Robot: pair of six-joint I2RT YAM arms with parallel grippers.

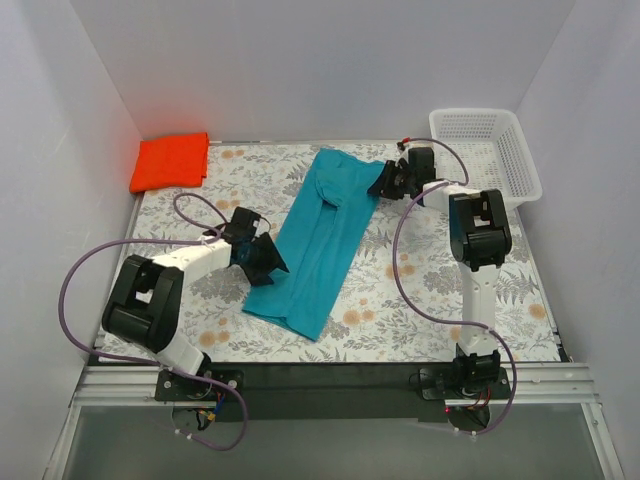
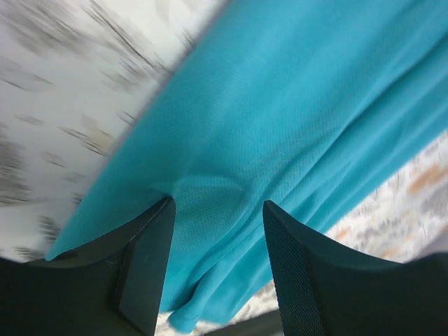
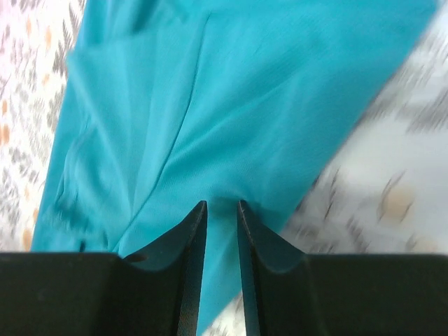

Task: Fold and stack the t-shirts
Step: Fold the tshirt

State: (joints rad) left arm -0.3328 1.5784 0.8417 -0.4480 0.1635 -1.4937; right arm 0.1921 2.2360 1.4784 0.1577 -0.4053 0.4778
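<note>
1. A teal fabric t-shirt [image 1: 320,235], folded into a long strip, lies diagonally mid-table on the floral tablecloth [image 1: 420,270].
2. The left gripper [image 1: 268,262] is at its near-left edge, fingers spread wide astride a pucker of cloth and clamping nothing.
3. The right gripper [image 1: 383,183], at the strip's far-right end, is almost closed, pinching teal cloth.
4. A folded orange fabric t-shirt [image 1: 172,160] lies far left, and a white plastic mesh basket [image 1: 520,150] stands far right.
5. The wrist views blur the tablecloth.
</note>
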